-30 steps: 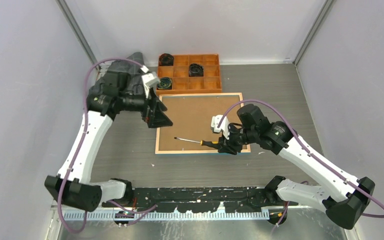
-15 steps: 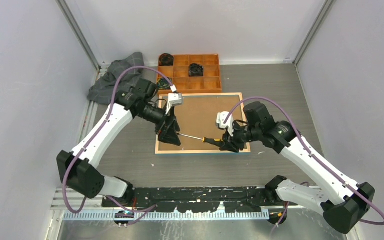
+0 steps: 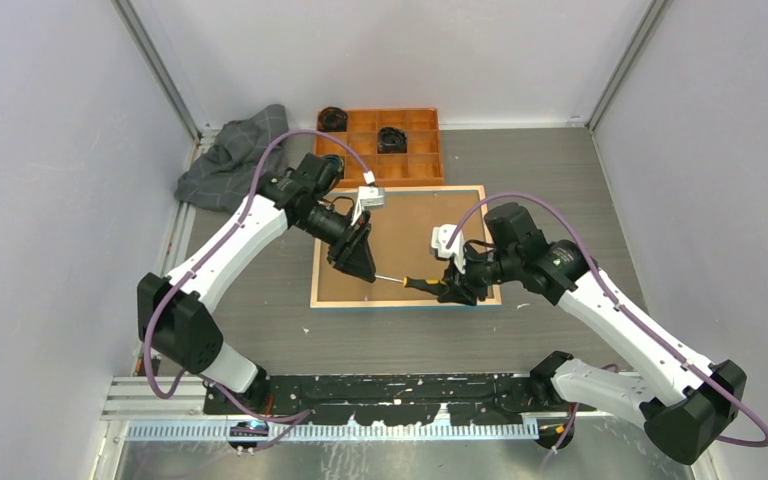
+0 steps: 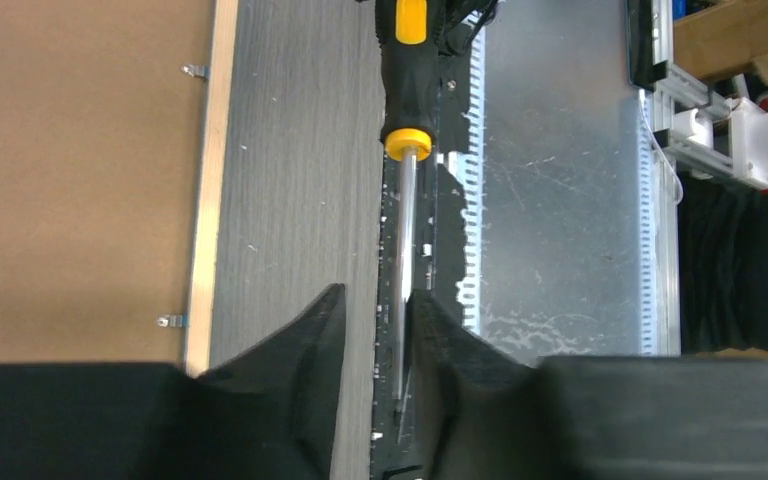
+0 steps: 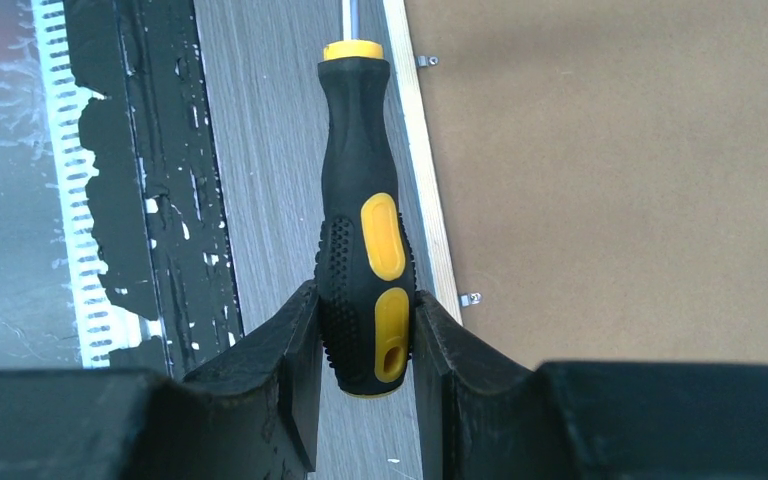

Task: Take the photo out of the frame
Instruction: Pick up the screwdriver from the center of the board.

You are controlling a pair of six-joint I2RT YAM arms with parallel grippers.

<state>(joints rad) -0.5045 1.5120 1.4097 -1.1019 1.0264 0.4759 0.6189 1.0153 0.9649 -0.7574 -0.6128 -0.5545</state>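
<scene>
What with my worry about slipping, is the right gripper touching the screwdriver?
Touching. The right wrist view shows both fingers of the right gripper pressed against the screwdriver handle.

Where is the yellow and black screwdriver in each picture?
Top external: screwdriver just below the middle, pointing left.
Left wrist: screwdriver top centre, shaft running down.
Right wrist: screwdriver centre, handle upright.
Shared landmark: brown backing board.

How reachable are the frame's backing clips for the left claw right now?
Probably yes: the clips on the frame rim lie uncovered beside the left claw, though its fingers straddle the shaft of the screwdriver the right claw holds.
</scene>
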